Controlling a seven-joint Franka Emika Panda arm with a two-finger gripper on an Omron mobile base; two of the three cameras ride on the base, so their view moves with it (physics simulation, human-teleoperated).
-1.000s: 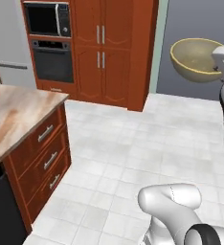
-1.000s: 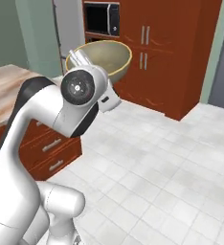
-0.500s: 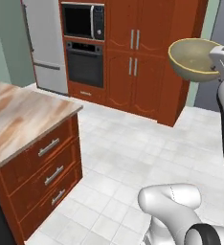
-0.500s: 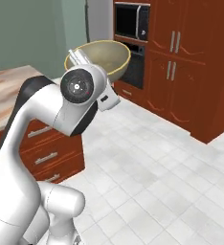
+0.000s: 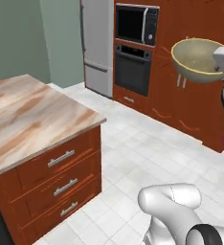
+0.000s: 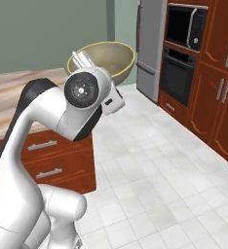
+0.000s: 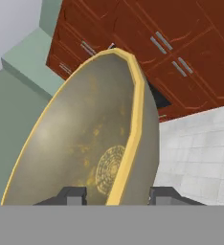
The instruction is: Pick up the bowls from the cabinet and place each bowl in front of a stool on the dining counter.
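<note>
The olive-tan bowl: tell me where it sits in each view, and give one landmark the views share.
Left base view: olive-tan bowl at upper right, in front of the red-brown cabinets, held at the arm's end.
Right base view: upper centre, just above the arm's round joint.
Hand view: centre, its yellow rim between the gripper tips.
Shared landmark: the black wall oven, left of the bowl only in the left base view.

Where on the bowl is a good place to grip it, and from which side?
On the rim: the bowl is wide, with a thin wall and a pale yellow lip, so one finger goes inside and one outside. The gripper holds it that way now, pinching the rim from the edge-on side, bowl tilted in the air.
</note>
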